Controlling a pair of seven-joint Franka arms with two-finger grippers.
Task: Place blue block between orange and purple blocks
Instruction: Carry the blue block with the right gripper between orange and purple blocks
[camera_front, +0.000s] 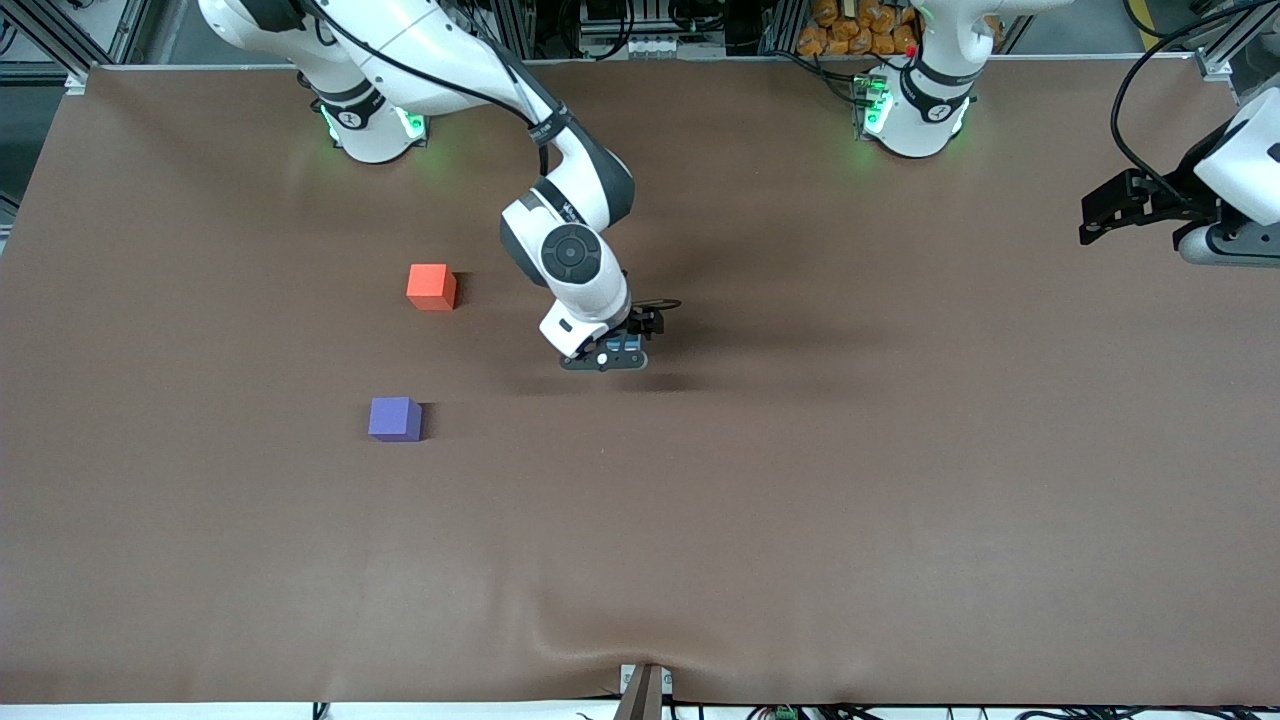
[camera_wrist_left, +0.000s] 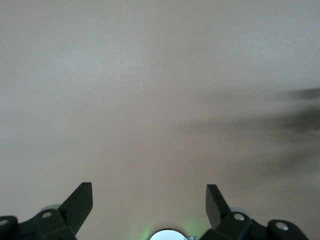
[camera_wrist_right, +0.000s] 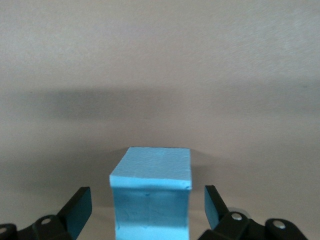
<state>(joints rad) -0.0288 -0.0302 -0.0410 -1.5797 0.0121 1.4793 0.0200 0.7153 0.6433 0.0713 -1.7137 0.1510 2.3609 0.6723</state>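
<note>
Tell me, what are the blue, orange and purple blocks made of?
Probably foam. The blue block, sitting between the right gripper's open fingers, looks matte and slightly grainy, with soft, faintly dented edges. The orange block and the purple block show the same dull, shine-free finish, so likely foam too.

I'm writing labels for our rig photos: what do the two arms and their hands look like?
Both arms are glossy white with black joint bands and green lights at their bases. A black cable runs along the right arm to its black hand. The left hand is black too, with a looping cable above.
</note>
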